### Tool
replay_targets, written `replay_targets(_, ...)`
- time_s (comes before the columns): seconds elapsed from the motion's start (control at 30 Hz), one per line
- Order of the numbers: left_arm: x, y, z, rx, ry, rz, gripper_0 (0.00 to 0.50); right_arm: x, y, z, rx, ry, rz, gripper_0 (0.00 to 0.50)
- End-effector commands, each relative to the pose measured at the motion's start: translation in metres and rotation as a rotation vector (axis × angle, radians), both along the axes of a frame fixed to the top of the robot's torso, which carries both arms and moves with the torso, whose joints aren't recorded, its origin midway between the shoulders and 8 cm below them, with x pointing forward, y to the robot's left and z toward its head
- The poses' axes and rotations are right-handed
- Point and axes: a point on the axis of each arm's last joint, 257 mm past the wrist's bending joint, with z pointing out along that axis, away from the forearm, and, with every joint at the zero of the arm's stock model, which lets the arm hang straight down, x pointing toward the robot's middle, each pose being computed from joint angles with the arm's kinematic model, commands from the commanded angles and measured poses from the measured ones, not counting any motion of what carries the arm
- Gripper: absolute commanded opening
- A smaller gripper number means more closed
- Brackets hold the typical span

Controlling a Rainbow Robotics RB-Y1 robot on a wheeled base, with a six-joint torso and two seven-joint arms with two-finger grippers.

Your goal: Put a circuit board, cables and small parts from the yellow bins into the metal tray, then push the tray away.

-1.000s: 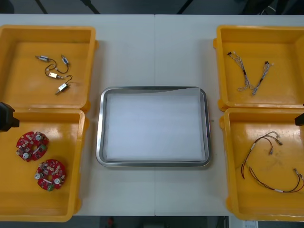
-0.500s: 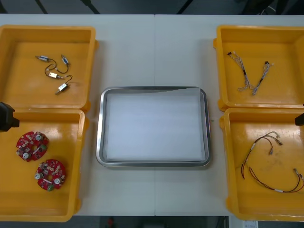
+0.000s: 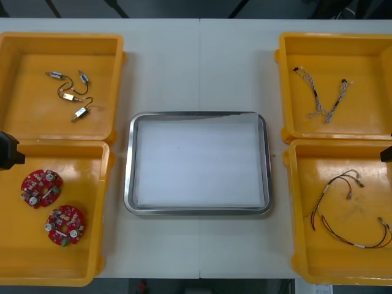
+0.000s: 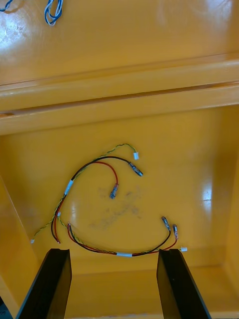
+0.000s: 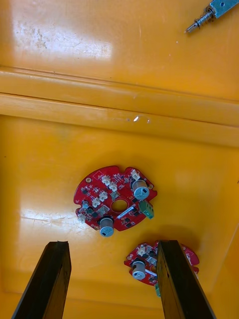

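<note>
Light bench (image 3: 199,61) surface carries the metal tray (image 3: 129,165) at its centre, white inside, with nothing loaded yet.

Front view: the farther circuit board (image 3: 41,187) and the nearer circuit board (image 3: 64,225) lie in the near left bin (image 3: 15,257). Small metal parts (image 3: 70,95) lie in the far left bin (image 3: 24,55). Blue and white cables (image 3: 323,95) lie in the far right bin (image 3: 367,55). Red and yellow cables (image 3: 343,211) lie in the near right bin (image 3: 334,260). The left claw (image 3: 8,150) shows at the left edge and the right claw (image 3: 386,153) at the right edge.

Right wrist view: the right claw is spread wide and holds nothing. The red and yellow cables lie just beyond its fingertips, long axis across the gap.

Left wrist view: the left claw is spread wide and holds nothing. The farther circuit board lies straight ahead of the gap, beyond the fingertips. The nearer circuit board sits beside one finger, partly hidden by it. For a board pick the left arm is the nearer one; the move likely calls for a short advance and a descent.
</note>
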Motion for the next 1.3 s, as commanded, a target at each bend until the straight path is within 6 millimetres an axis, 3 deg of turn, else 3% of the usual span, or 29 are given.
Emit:
replay_targets(0.03, 0.008, 0.002, 0.017, 0.024, -0.045, -0.019, 0.500, 0.003, -0.002, 0.011, -0.012, -0.042, 0.007, 0.500)
replay_targets(0.97, 0.008, 0.002, 0.017, 0.024, -0.045, -0.019, 0.500, 0.003, -0.002, 0.011, -0.012, -0.042, 0.007, 0.500)
replay_targets(1.0, 0.008, 0.002, 0.017, 0.024, -0.045, -0.019, 0.500, -0.009, -0.002, -0.012, -0.006, 0.025, 0.004, 0.500)
replay_targets(1.3, 0.008, 0.002, 0.017, 0.024, -0.045, -0.019, 0.500, -0.013, -0.004, -0.013, -0.009, 0.048, -0.023, 0.500)
